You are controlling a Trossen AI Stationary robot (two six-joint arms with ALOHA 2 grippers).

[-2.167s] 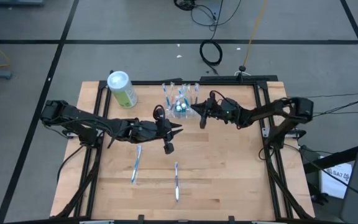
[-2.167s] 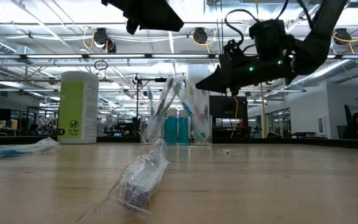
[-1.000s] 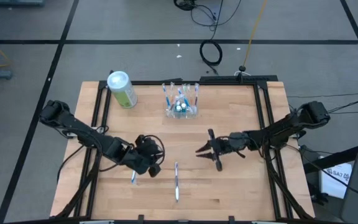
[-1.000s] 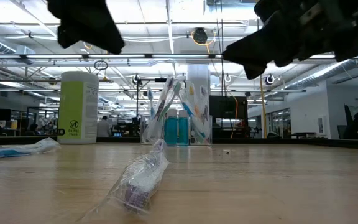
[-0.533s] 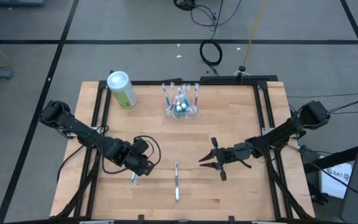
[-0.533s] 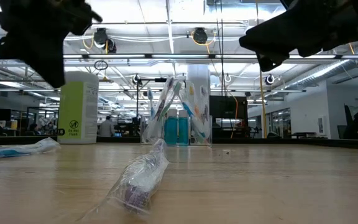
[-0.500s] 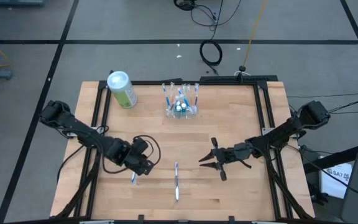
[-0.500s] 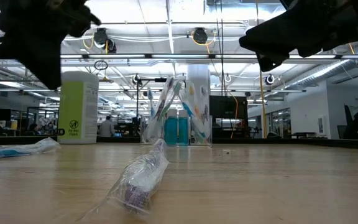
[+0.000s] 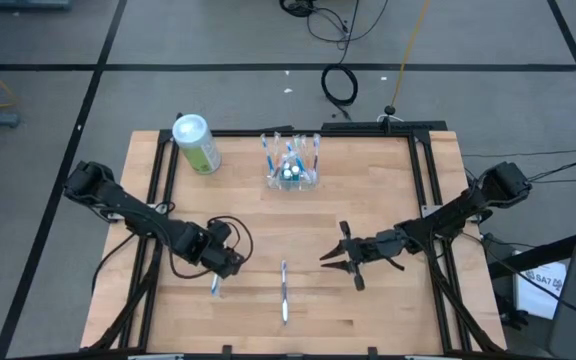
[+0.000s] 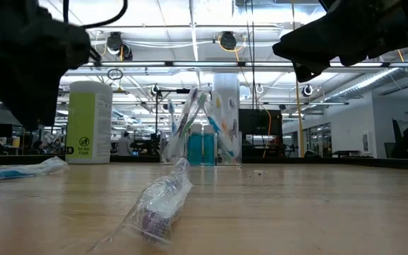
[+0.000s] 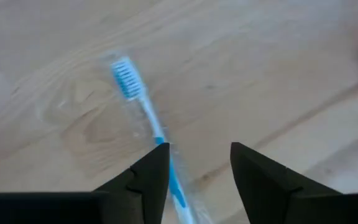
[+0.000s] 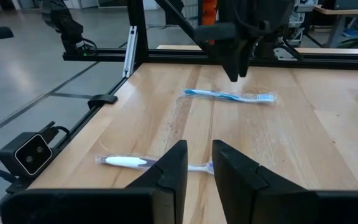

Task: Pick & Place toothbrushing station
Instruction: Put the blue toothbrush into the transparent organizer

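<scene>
Nearest on the wooden tabletop [image 9: 368,320] lie two wrapped toothbrushes. The white toothbrush [image 9: 284,292] lies near the front centre, its long axis running near to far. The blue toothbrush [image 11: 143,107] lies to its left, also running roughly near to far in the high view, mostly hidden there under the left arm.

The left pincer [image 9: 223,262] hangs low right over the blue toothbrush. Its fingers [image 11: 149,171] stand apart on either side of the handle, released and gripping nothing.

The right pincer [image 9: 336,256] hovers right of the white toothbrush, well apart from it and pointing left. Its fingers [image 12: 171,167] are spread and hold nothing.

Farther back, at the far centre of the tabletop, stands the toothbrush holder [image 9: 292,172], a clear upright box with blue-tipped brushes [image 10: 193,106] sticking up and leaning out of its slots. Its long axis runs left to right. It is well apart from both pincers, far beyond them and roughly between them.

To its left, near the far left corner, stands a green canister [image 9: 196,144] with a white lid.
</scene>
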